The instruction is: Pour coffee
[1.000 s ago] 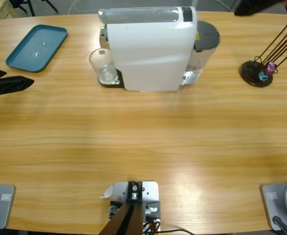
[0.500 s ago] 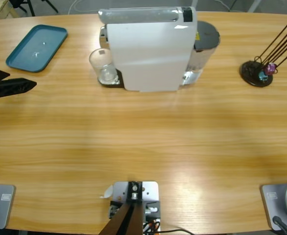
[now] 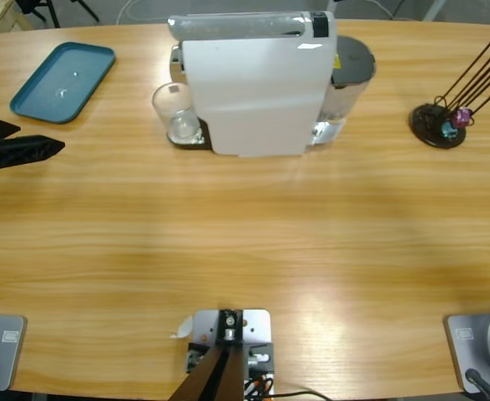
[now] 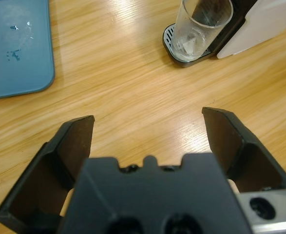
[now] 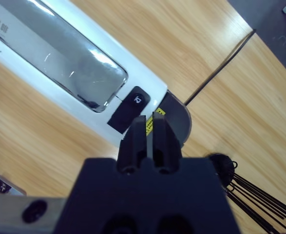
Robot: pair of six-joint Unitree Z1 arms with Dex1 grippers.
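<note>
The left gripper point(image 4: 147, 126), spread wide and empty, points at the glass point(image 4: 201, 27) on the machine's drip tray point(image 4: 174, 44), toward the table's far edge. A fast approach could tip the glass. The glass point(image 4: 186, 45) seems empty. The right gripper point(image 5: 150, 127), pinched closed on nothing, hovers above the machine's button point(image 5: 137, 99).

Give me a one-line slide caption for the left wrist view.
Open left gripper faces a clear glass on the coffee machine's drip tray, teal tray alongside.
</note>
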